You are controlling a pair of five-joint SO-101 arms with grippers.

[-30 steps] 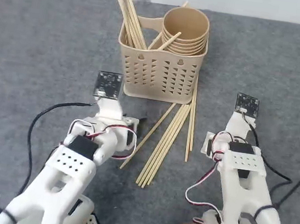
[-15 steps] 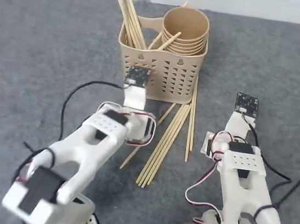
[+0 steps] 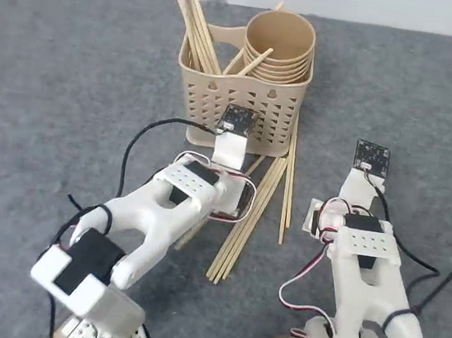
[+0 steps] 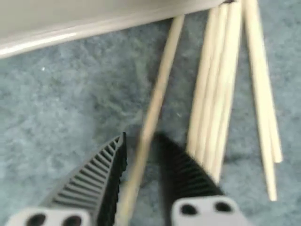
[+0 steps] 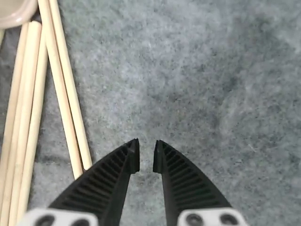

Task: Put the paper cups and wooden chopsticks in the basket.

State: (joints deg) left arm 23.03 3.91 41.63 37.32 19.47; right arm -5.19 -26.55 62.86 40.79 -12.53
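- Upright at the far middle of a grey carpet (image 3: pixel 65 64): a beige, perforated basket (image 3: pixel 242 109).
- Inside it, to the right, a nested stack of tan cups (image 3: pixel 281 39). To the left, several chopsticks (image 3: pixel 196 28) leaning with their ends well above the rim.
- On the carpet just in front of the basket, loose chopsticks (image 3: pixel 266 193) in a narrow fan, far ends near the basket's base.
- Low over that fan, close to the basket wall, the left gripper (image 4: pixel 141 141): jaws apart, astride a single chopstick (image 4: pixel 162 89) lying between them. Contact with the pads not clear. The rest of the fan just beside one jaw.
- Over bare carpet to the right of the fan, the right gripper (image 5: pixel 146 143): jaws all but closed, a thin gap between the tips, nothing held. Two of the loose chopsticks just beside one jaw.
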